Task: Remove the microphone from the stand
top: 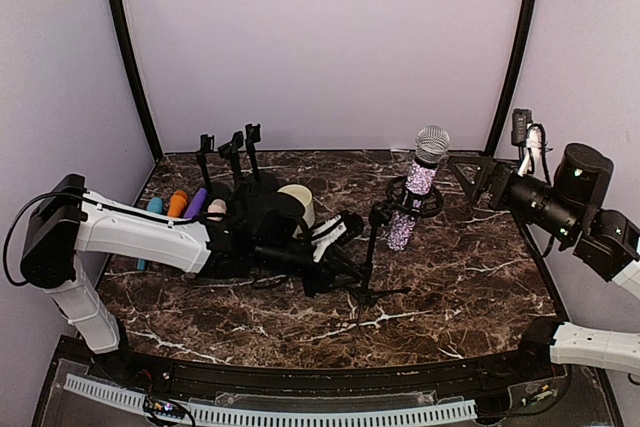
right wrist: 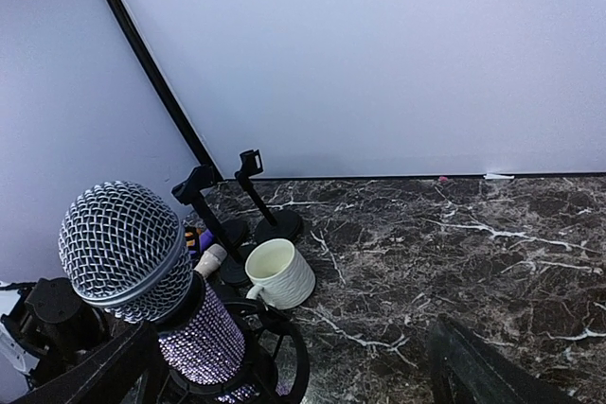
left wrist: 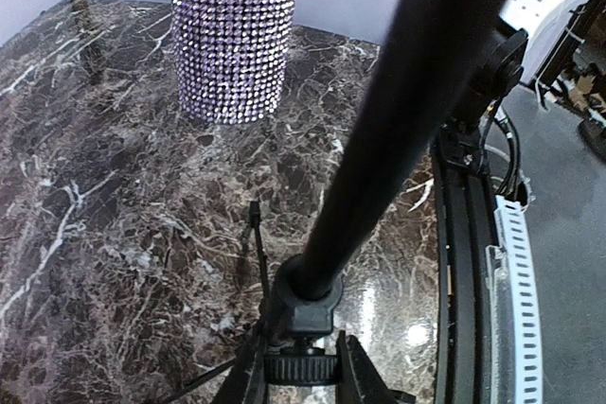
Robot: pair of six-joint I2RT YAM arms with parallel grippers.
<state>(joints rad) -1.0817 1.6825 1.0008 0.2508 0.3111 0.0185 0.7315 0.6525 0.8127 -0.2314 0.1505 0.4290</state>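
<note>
The microphone (top: pixel 420 185) has a silver mesh head and a purple rhinestone body. It stands upright in the black ring mount of the stand (top: pixel 371 252) at the table's middle. My left gripper (top: pixel 350 269) is low at the stand's foot. In the left wrist view it (left wrist: pixel 303 377) is shut on the stand's knurled knob (left wrist: pixel 303 366), with the pole (left wrist: pixel 398 120) rising in front and the microphone body (left wrist: pixel 232 35) beyond. My right gripper (top: pixel 464 180) is open just right of the microphone. In the right wrist view the microphone (right wrist: pixel 128 253) sits by the left finger (right wrist: pixel 90 376), untouched.
A cream mug (top: pixel 298 201) lies behind the left arm and also shows in the right wrist view (right wrist: pixel 280 274). Three small empty stands (top: pixel 232 153) are at the back left. Several coloured microphones (top: pixel 178 204) lie at the left. Curtain walls enclose the table.
</note>
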